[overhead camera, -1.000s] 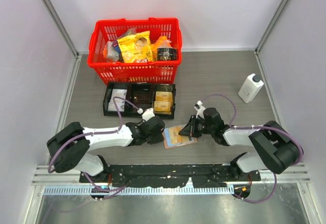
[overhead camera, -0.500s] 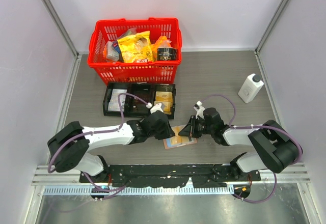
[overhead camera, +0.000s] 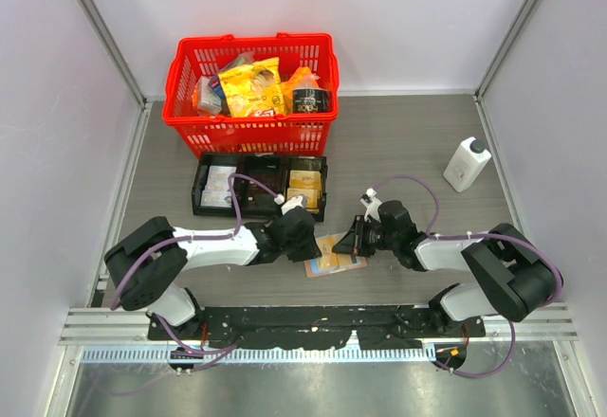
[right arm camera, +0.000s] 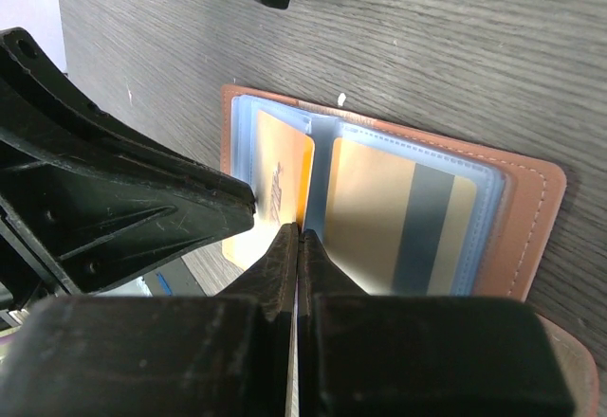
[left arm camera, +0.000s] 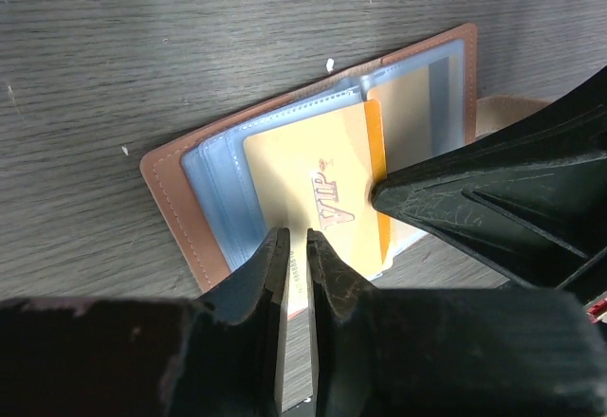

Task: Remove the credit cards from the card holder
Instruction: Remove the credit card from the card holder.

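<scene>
Presently the card holder [overhead camera: 329, 263] lies open on the table [overhead camera: 408, 152], at 4 o'clock from the black tray [overhead camera: 213, 212]. The right gripper [right arm camera: 297, 232], at 3 o'clock, is closed and empty. It presses the fold, probably to pin it. The left gripper [left arm camera: 296, 239], at 9 o'clock, fingers a slit apart, is over the protruding gold credit card [left arm camera: 313, 175], seemingly for withdrawal.
</scene>
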Robot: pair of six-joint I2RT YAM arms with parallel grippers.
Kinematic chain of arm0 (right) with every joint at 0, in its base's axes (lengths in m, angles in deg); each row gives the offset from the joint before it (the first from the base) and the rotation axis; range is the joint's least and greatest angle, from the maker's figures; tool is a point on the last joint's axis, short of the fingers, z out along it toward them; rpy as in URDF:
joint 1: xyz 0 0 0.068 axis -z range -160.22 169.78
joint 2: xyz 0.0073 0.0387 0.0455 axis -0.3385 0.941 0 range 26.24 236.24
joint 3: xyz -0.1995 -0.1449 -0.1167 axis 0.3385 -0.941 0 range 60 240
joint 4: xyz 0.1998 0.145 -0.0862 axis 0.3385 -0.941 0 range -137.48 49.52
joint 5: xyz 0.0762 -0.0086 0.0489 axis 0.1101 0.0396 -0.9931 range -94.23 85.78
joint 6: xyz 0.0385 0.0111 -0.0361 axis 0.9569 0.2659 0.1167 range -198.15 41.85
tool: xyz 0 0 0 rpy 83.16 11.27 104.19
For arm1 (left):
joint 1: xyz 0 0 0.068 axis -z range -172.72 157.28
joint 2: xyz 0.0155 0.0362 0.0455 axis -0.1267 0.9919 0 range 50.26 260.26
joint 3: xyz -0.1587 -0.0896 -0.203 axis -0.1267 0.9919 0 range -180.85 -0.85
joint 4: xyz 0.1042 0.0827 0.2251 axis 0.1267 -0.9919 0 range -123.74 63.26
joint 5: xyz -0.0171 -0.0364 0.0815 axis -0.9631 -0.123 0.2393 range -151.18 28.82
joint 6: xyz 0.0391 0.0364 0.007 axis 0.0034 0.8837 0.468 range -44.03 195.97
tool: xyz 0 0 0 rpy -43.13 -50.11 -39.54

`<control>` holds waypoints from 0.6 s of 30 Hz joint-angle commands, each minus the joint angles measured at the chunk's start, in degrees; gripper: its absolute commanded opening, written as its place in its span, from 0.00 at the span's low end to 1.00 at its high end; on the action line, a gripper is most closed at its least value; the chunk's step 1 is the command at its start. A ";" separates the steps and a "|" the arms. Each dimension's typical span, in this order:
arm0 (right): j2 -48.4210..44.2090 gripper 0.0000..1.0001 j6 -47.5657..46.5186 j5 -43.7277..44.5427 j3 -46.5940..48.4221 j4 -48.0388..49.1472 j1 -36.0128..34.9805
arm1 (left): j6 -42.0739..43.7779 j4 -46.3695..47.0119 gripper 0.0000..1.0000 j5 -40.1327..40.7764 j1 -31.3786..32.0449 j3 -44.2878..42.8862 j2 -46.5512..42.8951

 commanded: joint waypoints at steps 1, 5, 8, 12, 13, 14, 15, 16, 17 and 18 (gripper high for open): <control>0.13 0.01 -0.90 -0.67 0.38 0.66 0.32 | 0.36 -3.10 0.17 1.47 -0.17 -0.56 1.69; -0.57 0.01 -1.17 -1.19 -0.05 0.13 1.81 | -0.08 -6.52 0.15 2.34 -0.26 -0.56 2.13; -1.36 0.01 -1.17 -2.16 -0.49 0.22 3.22 | -0.34 -6.97 0.15 2.70 -0.17 0.23 1.78; -1.19 0.01 -1.26 -2.69 -0.41 0.31 3.40 | -0.96 -6.79 0.15 2.61 -0.17 1.11 1.69; -0.93 0.01 -1.26 -2.69 -0.41 0.40 3.40 | -0.96 -6.71 0.15 2.61 -0.26 1.02 1.77; -0.67 0.02 -1.26 -2.86 -0.23 0.57 3.40 | -0.78 -6.79 0.15 2.52 -0.26 0.94 1.86; -0.31 0.04 -1.08 -3.04 -0.32 0.75 3.40 | -0.70 -6.88 0.15 2.43 -0.26 0.76 2.12; 0.04 0.09 -1.08 -3.04 -0.14 0.83 3.40 | -0.69 -6.88 0.15 2.26 -0.17 0.59 2.13; 0.56 0.12 -1.08 -3.13 -0.14 0.92 3.40 | -0.61 -6.97 0.15 2.17 -0.17 0.50 2.21; 0.83 0.20 -0.99 -3.13 0.03 1.10 3.40 | -0.52 -6.88 0.15 2.08 -0.26 0.50 2.30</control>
